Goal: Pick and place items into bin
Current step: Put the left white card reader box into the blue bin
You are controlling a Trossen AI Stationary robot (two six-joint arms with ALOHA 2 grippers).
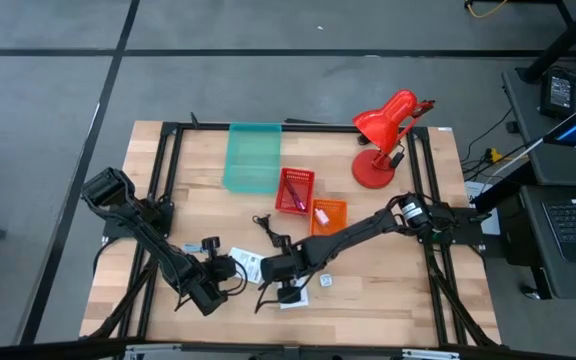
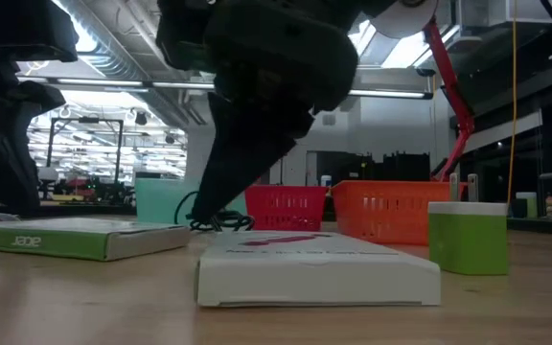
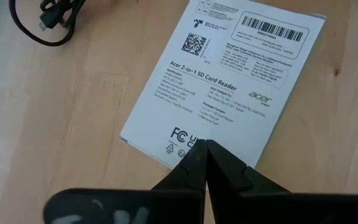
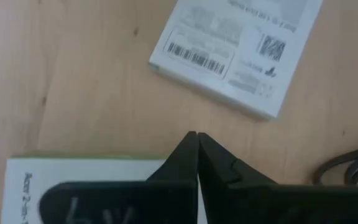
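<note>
Now, with the left gripper pinched shut to a point and holding nothing, spread the fingers wide before dropping any lower; closed like this, useless against a flat pack. Straddle the white card across its narrow width, not corner to corner, and press down only until the pads flank both edges. Directly beneath and just ahead of the tips, that card, flat on the table, printed face up, with the black cable coiled well beyond its far corner. Likewise shut and empty, the right gripper, poised just past the edge of a second white card with a green rim. Farther back, the red basket, orange basket and teal bin, well apart from both cards, so lift clear of the table before carrying across.
</note>
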